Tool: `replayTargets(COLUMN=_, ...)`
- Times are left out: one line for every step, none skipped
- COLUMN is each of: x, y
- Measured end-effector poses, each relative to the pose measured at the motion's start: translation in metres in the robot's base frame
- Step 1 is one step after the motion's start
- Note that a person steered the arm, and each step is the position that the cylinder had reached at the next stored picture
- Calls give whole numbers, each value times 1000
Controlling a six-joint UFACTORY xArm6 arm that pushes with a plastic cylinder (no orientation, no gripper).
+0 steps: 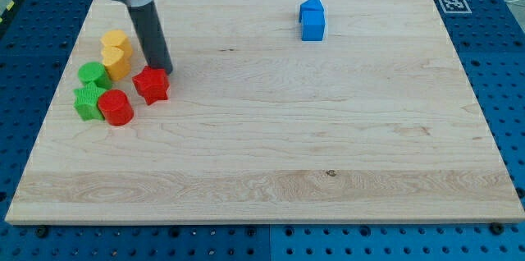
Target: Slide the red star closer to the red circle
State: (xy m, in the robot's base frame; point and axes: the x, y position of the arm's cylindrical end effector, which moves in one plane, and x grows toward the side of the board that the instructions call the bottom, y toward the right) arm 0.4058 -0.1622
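Observation:
The red star [152,85] lies at the view's left on the wooden board [262,179]. The red circle [116,107] stands just below and to the left of it, with a small gap between them. My tip [161,70] is at the star's upper right edge, touching or nearly touching it. The dark rod rises from there toward the view's top left.
A yellow block [116,54] stands left of the rod. A green circle [93,74] and a green star [85,102] sit left of the red circle. A blue block [312,19] stands at the view's top, right of centre. A marker tag [450,3] is at the top right corner.

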Motion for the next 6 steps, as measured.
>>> replayTargets(x=2, y=-2)
replayTargets(x=3, y=15)
replayTargets(x=6, y=45)
replayTargets(x=38, y=49)
replayTargets(x=43, y=30)
replayTargets(x=43, y=27)
